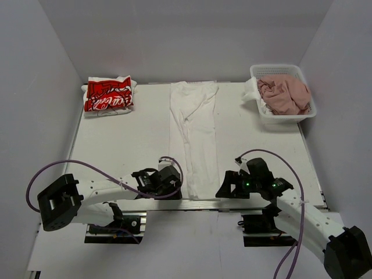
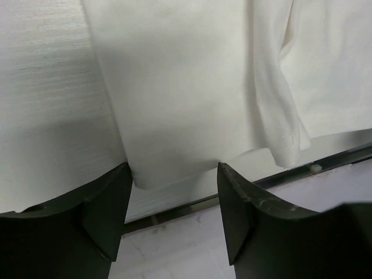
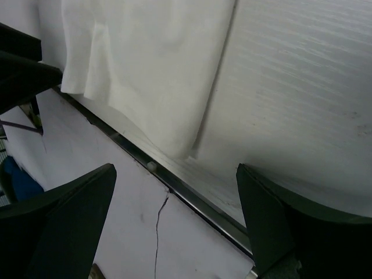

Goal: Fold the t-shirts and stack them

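A large white t-shirt (image 1: 196,133) lies in the middle of the table, folded into a long narrow strip from the back edge to the front edge. My left gripper (image 1: 174,185) is open at the strip's near left corner (image 2: 174,116), holding nothing. My right gripper (image 1: 228,187) is open just right of the strip's near right corner (image 3: 157,81), also empty. A folded white shirt with red script print (image 1: 108,95) lies at the back left. A dusty-pink shirt (image 1: 285,94) is bunched in the basket.
A white plastic mesh basket (image 1: 311,110) stands at the back right corner. The table's metal front edge (image 3: 174,186) runs just under both grippers. Grey walls enclose the table on three sides.
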You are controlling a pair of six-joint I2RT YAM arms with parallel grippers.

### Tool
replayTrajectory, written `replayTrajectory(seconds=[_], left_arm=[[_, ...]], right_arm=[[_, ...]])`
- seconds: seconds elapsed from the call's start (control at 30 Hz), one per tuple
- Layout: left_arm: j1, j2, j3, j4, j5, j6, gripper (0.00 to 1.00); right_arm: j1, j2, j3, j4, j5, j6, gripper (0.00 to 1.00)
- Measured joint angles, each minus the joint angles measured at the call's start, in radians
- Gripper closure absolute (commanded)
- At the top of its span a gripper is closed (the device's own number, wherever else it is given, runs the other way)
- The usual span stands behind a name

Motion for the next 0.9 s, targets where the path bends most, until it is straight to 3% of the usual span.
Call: replayTrajectory(seconds=[0.13,0.17,0.37,0.4,0.43,0.5,0.53,0.9], left_arm=[[0.001,0.014,-0.003,0.013,-0.001,-0.001,0.50],[0.001,0.019,-0.005,0.021,-0.001,-0.003,0.59],[0.002,0.049,-0.007,0.051,0.007,-0.015,0.87],[0.002,0.050,-0.007,0.056,0.008,-0.014,0.96],[0.002,0.051,-0.006,0.057,0.009,-0.016,1.00],[0.002,0.053,-0.005,0.057,0.010,-0.016,1.00],[0.002,0.053,-0.004,0.056,0.010,-0.016,1.00],[0.005,0.057,0.151,-0.091,-0.127,-0.014,1.00]], right_arm=[[0.052,0.055,0.000,0.065,-0.003,0.028,0.10],[0.066,0.070,0.000,0.084,-0.004,0.035,0.13],[0.128,0.174,-0.003,0.180,0.016,0.091,0.51],[0.137,0.194,-0.003,0.189,0.026,0.097,0.58],[0.142,0.215,-0.003,0.197,0.035,0.103,0.73],[0.156,0.250,-0.002,0.209,0.046,0.114,0.84],[0.160,0.265,0.001,0.212,0.050,0.125,1.00],[0.181,0.273,0.161,0.115,0.269,0.093,1.00]])
